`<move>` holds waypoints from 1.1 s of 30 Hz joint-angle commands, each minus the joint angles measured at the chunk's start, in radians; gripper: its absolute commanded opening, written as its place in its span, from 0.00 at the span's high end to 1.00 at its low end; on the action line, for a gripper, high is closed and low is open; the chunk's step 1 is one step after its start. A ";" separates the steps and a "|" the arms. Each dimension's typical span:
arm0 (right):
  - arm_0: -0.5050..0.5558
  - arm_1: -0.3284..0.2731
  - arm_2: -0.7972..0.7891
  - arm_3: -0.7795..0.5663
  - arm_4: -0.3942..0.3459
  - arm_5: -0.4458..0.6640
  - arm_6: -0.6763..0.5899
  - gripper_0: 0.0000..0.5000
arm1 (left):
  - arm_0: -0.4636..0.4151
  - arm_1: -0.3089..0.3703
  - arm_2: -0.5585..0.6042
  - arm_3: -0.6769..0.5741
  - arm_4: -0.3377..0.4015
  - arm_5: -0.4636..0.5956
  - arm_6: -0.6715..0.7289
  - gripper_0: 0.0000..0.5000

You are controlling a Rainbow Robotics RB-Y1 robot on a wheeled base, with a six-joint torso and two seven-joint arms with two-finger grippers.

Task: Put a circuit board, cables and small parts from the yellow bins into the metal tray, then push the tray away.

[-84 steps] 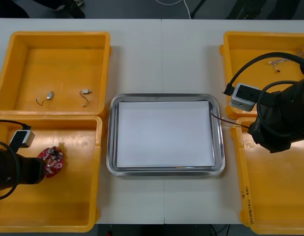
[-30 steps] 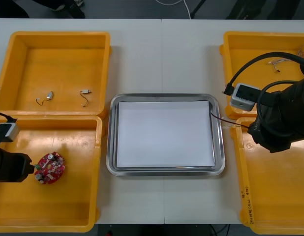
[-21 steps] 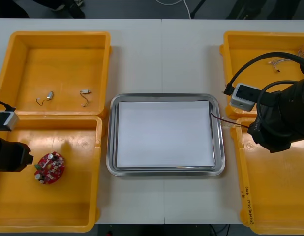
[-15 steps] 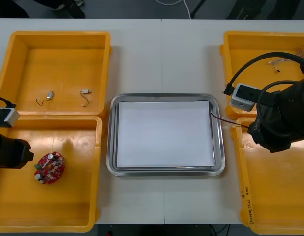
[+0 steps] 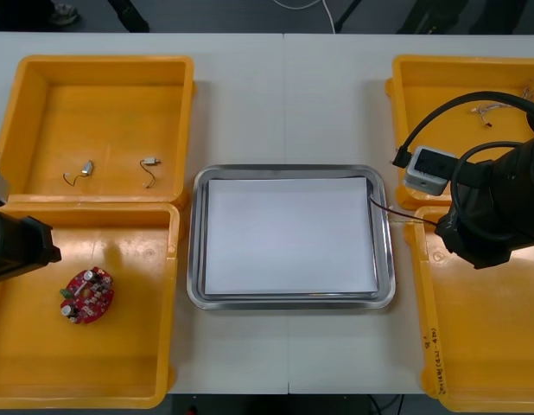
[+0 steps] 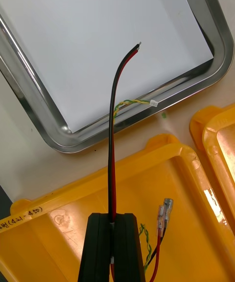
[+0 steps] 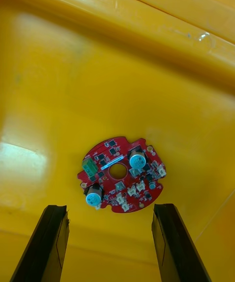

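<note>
While the left gripper (image 7: 110, 208) gapes wide and empty, the red circuit board (image 7: 120, 174) lies just ahead of it in a yellow bin (image 7: 58, 67). The right gripper (image 6: 113, 218) pinches a red-black cable (image 6: 113, 116) that reaches ahead to the metal tray (image 5: 198, 233).

Glossy yellow plastic bins (image 5: 103, 60), shiny metal tray (image 5: 197, 259), matt white paper lining (image 5: 289, 233), smooth-sheathed red and black cable (image 6: 111, 140).

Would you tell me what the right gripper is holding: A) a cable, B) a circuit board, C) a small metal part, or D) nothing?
A: the right gripper is shut on a cable, its free end over the tray.
</note>
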 commanded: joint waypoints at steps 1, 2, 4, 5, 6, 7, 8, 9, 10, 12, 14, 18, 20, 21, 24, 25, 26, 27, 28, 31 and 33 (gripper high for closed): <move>-0.030 0.009 0.008 -0.024 -0.010 0.004 -0.049 1.00 | -0.078 -0.041 0.029 0.065 -0.002 0.009 0.018 0.00; -0.030 0.009 0.008 -0.024 -0.010 0.004 -0.049 1.00 | -0.090 -0.044 0.029 0.079 -0.007 0.009 0.024 0.00; -0.030 0.009 0.008 -0.026 -0.011 0.004 -0.049 1.00 | -0.101 -0.050 0.031 0.099 -0.015 0.009 0.033 0.00; -0.030 0.009 0.008 -0.026 -0.011 0.004 -0.049 1.00 | -0.101 -0.052 0.034 0.105 -0.019 0.008 0.041 0.00; -0.030 0.009 0.008 -0.026 -0.013 0.004 -0.049 1.00 | -0.097 -0.055 0.034 0.110 -0.027 0.005 0.049 0.00; -0.028 0.009 0.008 -0.024 -0.013 0.004 -0.049 1.00 | -0.094 -0.055 0.036 0.110 -0.028 0.000 0.052 0.00; -0.030 0.009 0.008 -0.024 -0.013 0.004 -0.049 1.00 | -0.088 -0.055 0.039 0.111 -0.035 0.000 0.059 0.00; -0.030 0.009 0.008 -0.026 -0.013 0.004 -0.049 1.00 | -0.082 -0.055 0.043 0.111 -0.038 0.000 0.082 0.00; -0.030 0.009 0.008 -0.024 -0.011 0.004 -0.049 1.00 | -0.078 -0.055 0.043 0.110 -0.039 -0.002 0.092 0.00; -0.030 0.009 0.008 -0.024 -0.013 0.004 -0.049 1.00 | -0.051 -0.055 0.045 0.107 -0.044 -0.028 0.121 0.00; -0.030 0.009 0.008 -0.026 -0.013 0.004 -0.049 1.00 | -0.025 -0.055 0.045 0.101 -0.051 -0.060 0.139 0.00; -0.028 0.009 0.008 -0.024 -0.011 0.004 -0.049 1.00 | 0.027 -0.055 0.055 0.101 -0.067 -0.120 0.136 0.00; -0.030 0.009 0.008 -0.026 -0.011 0.004 -0.049 1.00 | 0.048 -0.059 0.060 0.101 -0.073 -0.140 0.136 0.00; -0.030 0.009 0.008 -0.024 -0.011 0.004 -0.049 1.00 | 0.061 -0.061 0.065 0.101 -0.076 -0.150 0.133 0.00; -0.030 0.009 0.008 -0.024 -0.013 0.004 -0.049 1.00 | 0.091 -0.072 0.066 0.101 -0.088 -0.186 0.130 0.00; -0.028 0.009 0.008 -0.024 -0.013 0.004 -0.049 1.00 | 0.099 -0.076 0.068 0.101 -0.093 -0.196 0.128 0.00; -0.030 0.009 0.008 -0.024 -0.013 0.004 -0.049 1.00 | 0.102 -0.079 0.068 0.101 -0.096 -0.199 0.128 0.00; -0.030 0.009 0.008 -0.026 -0.013 0.004 -0.049 1.00 | 0.108 -0.082 0.066 0.101 -0.100 -0.204 0.128 0.00; -0.028 0.009 0.008 -0.024 -0.013 0.004 -0.049 1.00 | 0.111 -0.087 0.066 0.101 -0.105 -0.206 0.127 0.00; -0.030 0.009 0.008 -0.024 -0.013 0.004 -0.049 1.00 | 0.120 -0.105 0.066 0.101 -0.117 -0.212 0.127 0.00; -0.028 0.009 0.008 -0.024 -0.014 0.004 -0.049 1.00 | 0.126 -0.116 0.066 0.102 -0.128 -0.216 0.127 0.00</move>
